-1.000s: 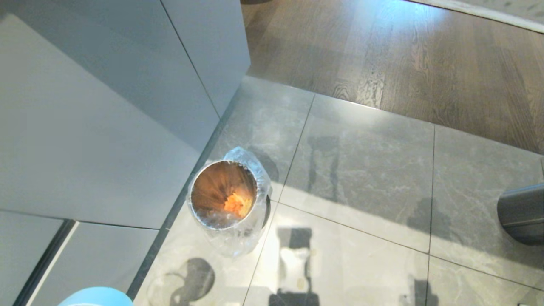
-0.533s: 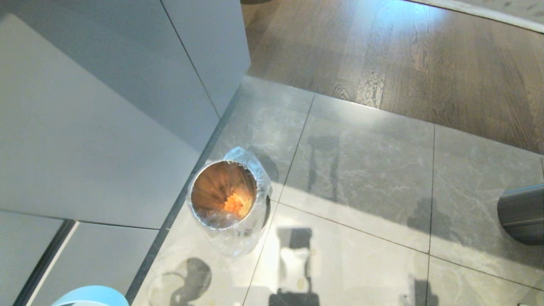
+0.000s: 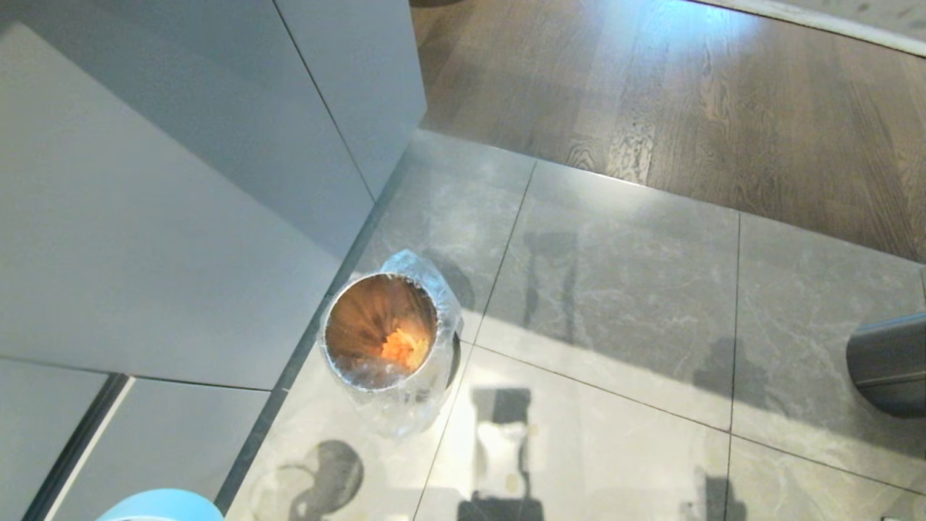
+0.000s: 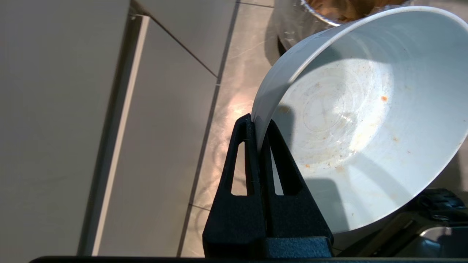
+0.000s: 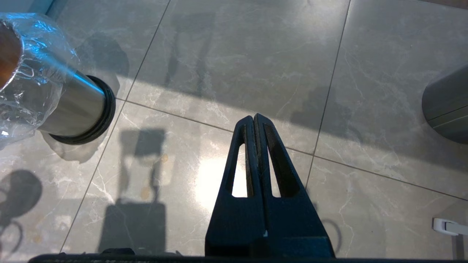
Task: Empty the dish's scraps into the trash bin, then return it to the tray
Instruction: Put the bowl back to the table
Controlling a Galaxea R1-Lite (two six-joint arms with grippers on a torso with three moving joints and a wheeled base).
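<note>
My left gripper (image 4: 258, 122) is shut on the rim of the dish (image 4: 365, 120), a pale blue-white bowl holding only crumbs and smears inside. A sliver of the dish (image 3: 163, 506) shows at the bottom edge of the head view. The trash bin (image 3: 383, 333) stands on the tiled floor beside a grey cabinet, its clear liner crinkled round the rim, with orange and yellow scraps (image 3: 404, 347) lying at its bottom. The bin (image 5: 55, 98) also shows in the right wrist view with its black base ring. My right gripper (image 5: 254, 117) hangs shut and empty over bare floor. The tray is out of view.
Grey cabinet fronts (image 3: 181, 202) fill the left side, right next to the bin. A larger grey steel cylinder (image 3: 888, 362) stands at the right edge. Grey floor tiles (image 3: 615, 304) lie between them, with wooden flooring (image 3: 687, 94) beyond.
The dish's edge at the bottom of the head view shifted slightly left and back again. The bin and the right gripper have not moved.
</note>
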